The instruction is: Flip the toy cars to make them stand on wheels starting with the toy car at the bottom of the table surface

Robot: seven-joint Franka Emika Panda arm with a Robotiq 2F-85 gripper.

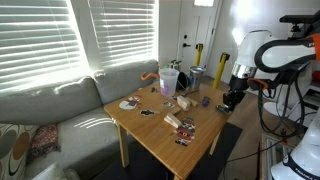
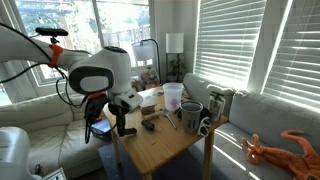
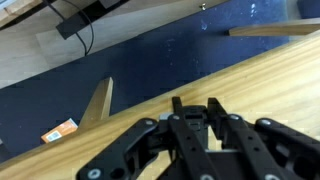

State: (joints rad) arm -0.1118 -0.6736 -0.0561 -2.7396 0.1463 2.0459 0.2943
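Several small items crowd the table [image 1: 160, 142] in an exterior view. A bluish car lies toward its right side, and a dark car sits further right. At the right edge the fingers [image 1: 231, 102] are partly open low over the table. They most likely hold something.

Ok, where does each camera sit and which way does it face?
In an exterior view, from beyond a table corner, facing sofa and blinds; arm at right.
In an exterior view, beside the table, facing windows; arm at left.
Wrist view: past the gripper onto table edge and dark floor.
Both exterior views share table, arm.
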